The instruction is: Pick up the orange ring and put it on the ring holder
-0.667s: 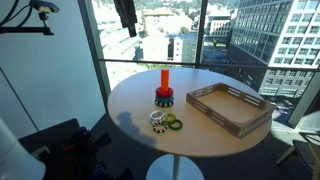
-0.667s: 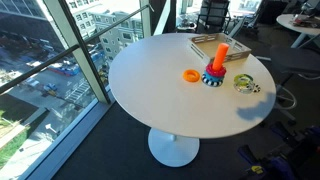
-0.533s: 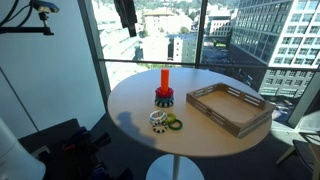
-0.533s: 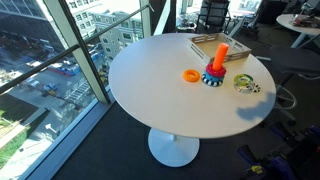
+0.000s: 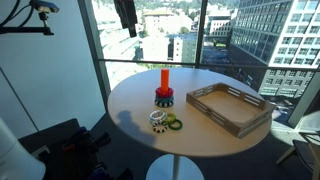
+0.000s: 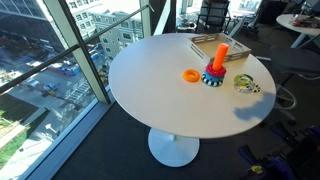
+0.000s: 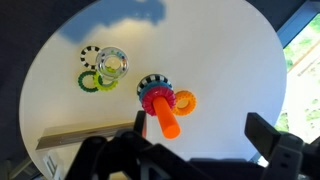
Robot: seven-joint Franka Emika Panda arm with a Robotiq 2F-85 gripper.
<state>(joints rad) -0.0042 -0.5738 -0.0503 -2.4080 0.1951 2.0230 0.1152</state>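
Note:
The orange ring (image 6: 191, 75) lies flat on the white round table, just beside the ring holder (image 6: 219, 58), an upright orange peg with coloured rings stacked at its foot. The wrist view shows the orange ring (image 7: 184, 101) touching the holder's foot, next to the peg (image 7: 165, 116). In an exterior view the ring holder (image 5: 164, 81) stands mid-table and the orange ring is hidden behind it. My gripper (image 7: 205, 138) is open and empty, high above the table; it hangs at the top of an exterior view (image 5: 127, 22).
A white ring (image 7: 112, 63) and a yellow-green ring (image 7: 88, 81) lie together near the holder; they also show in an exterior view (image 5: 165, 122). A rectangular wooden tray (image 5: 231, 110) sits on the table's other side. Floor-to-ceiling windows stand behind the table.

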